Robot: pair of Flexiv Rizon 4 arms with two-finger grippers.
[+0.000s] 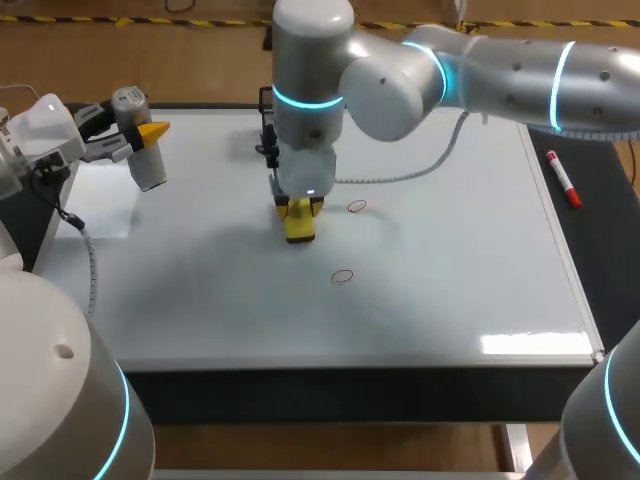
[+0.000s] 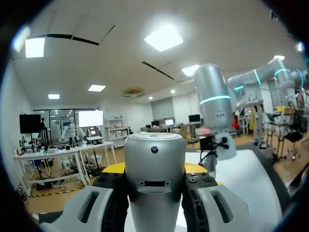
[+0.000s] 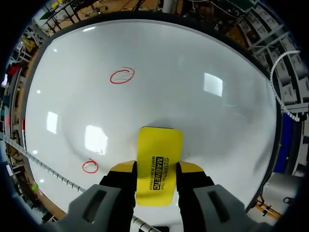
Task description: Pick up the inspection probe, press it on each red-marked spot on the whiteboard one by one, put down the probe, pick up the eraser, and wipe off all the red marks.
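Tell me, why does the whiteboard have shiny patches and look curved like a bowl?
Head view: lights glare off the whiteboard near its front edge, and a soft shadow lies under the right arm. Right wrist view: more light reflections around the eraser; the fisheye lens bends the flat board.

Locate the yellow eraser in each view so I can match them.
Head view: eraser on the whiteboard, in the right arm's jaws, beside two red circles.
Left wrist view: not in it.
Right wrist view: eraser between its own jaws, against the board.
Shared landmark: the whiteboard.
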